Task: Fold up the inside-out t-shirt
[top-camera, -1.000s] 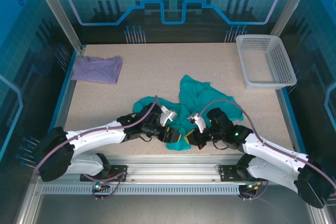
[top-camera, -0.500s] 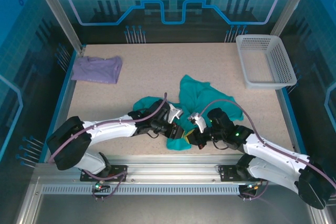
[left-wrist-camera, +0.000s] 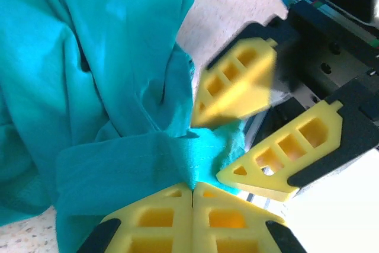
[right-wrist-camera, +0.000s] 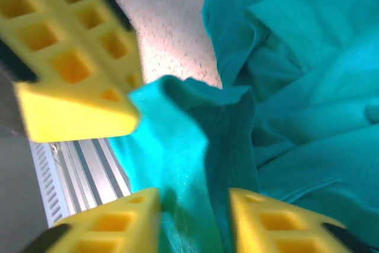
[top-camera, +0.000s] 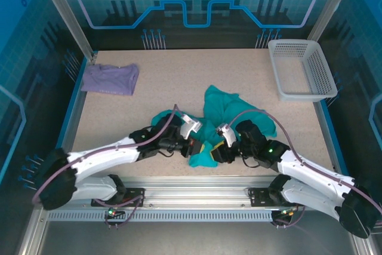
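I saw left end effector shut on t-shirt fold, right end effector open around it. Thin pinch might slip; close arms might bump.

light: bright, even | shadows: soft | wrist views: close-range blur

The smaller shirt lies behind and left of the inside-out t-shirt, the basket behind and right. The left gripper and right gripper sit at its near edge.

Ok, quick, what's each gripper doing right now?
Left gripper: closed, pinching a fold of the t-shirt.
Right gripper: open, with shirt cloth lying between its fingers.
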Robot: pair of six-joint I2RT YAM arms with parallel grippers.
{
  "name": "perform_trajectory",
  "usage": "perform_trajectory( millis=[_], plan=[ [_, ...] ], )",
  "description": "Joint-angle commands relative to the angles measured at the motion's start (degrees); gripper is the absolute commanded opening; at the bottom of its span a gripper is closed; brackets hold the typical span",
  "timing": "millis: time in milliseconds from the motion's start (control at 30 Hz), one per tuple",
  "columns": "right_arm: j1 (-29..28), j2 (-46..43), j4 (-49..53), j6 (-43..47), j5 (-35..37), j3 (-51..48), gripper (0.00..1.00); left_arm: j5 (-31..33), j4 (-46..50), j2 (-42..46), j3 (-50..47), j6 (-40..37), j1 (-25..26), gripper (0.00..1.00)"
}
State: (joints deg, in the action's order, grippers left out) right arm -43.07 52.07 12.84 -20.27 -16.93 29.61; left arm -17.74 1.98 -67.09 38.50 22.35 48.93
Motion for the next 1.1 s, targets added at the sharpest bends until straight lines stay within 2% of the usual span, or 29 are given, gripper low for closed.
perform_trajectory(
  millis=[0, 133, 267, 433, 533, 667, 733, 833, 900, 933, 1067],
  plan=[
    [0.32, -1.05, 3.56, -2.19, 5.25, 5.53, 0.45, 4.74, 5.07, 6.51, -1.24, -3.59, -1.89, 0.00],
    [7.20, 1.75, 15.21, -7.04, 16.51, 11.77, 0.52, 8.09, 11.19, 14.66, -1.37, -3.82, -6.30, 0.00],
    [13.81, 7.09, 13.55, -8.57, 17.77, 11.62, 0.56, 11.17, 15.41, 20.82, -1.02, -4.05, -11.34, 0.00],
    [13.88, 19.84, 11.07, -5.87, 20.64, 17.14, 0.61, 14.80, 19.36, 24.05, 1.36, -3.93, -15.41, 0.00],
    [13.89, 28.70, 9.85, -3.64, 22.79, 20.48, 0.62, 14.79, 19.09, 24.81, 1.88, -4.32, -16.00, 0.00],
    [13.87, 41.22, 7.38, -3.67, 19.97, 27.61, 0.62, 15.36, 19.72, 24.87, 2.26, -4.66, -16.11, 0.00],
    [14.04, 46.62, 7.12, -3.63, 19.48, 30.83, 0.55, 15.67, 19.60, 25.15, 2.21, -4.99, -16.14, 0.00],
    [15.71, 51.26, 7.89, -2.95, 19.82, 34.76, 0.28, 16.71, 18.53, 26.14, 2.79, -5.35, -16.35, 0.00],
    [17.18, 49.93, 7.47, -1.89, 19.85, 35.34, 0.06, 16.68, 17.05, 27.12, 3.74, -5.99, -16.68, 0.00],
    [17.81, 47.43, 6.77, -1.10, 19.93, 34.91, 0.00, 16.67, 15.86, 27.74, 4.43, -6.40, -16.88, 0.00],
    [19.65, 32.55, 2.40, 1.36, 21.50, 32.15, 0.00, 15.51, 11.58, 28.77, 9.19, -8.82, -19.27, 0.00]
  ],
)
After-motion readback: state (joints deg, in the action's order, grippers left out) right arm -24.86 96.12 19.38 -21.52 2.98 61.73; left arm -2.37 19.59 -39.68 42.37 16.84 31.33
